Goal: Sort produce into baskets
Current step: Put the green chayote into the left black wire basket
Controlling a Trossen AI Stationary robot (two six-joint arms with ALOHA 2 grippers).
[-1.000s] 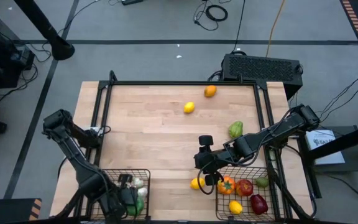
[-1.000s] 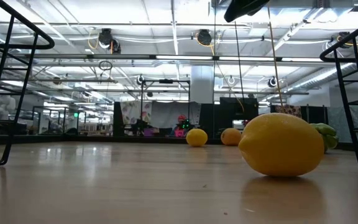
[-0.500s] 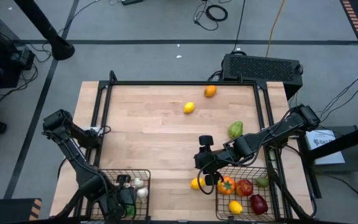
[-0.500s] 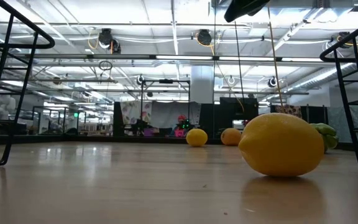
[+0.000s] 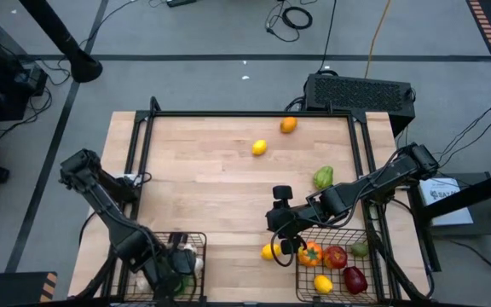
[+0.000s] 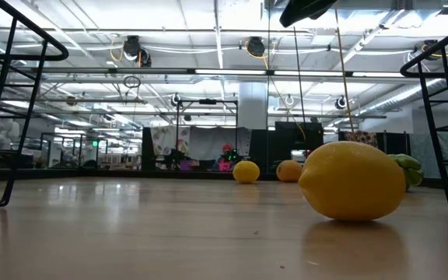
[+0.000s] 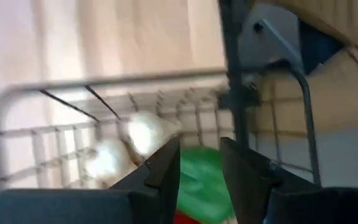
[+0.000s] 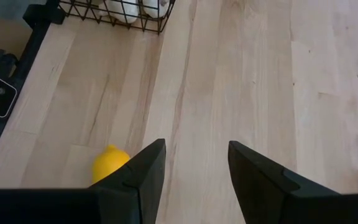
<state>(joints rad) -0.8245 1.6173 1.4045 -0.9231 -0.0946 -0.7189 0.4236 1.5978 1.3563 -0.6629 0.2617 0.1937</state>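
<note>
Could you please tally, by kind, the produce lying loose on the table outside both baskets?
Lemons: 2
Orange: 1
Green pepper: 1
Total: 4

No text, label or number is legible on anything here

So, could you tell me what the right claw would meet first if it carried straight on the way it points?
Probably bare table: the open right claw points between its fingers at plain wood. The lemon sits off to one side, though depth is unclear.
</note>
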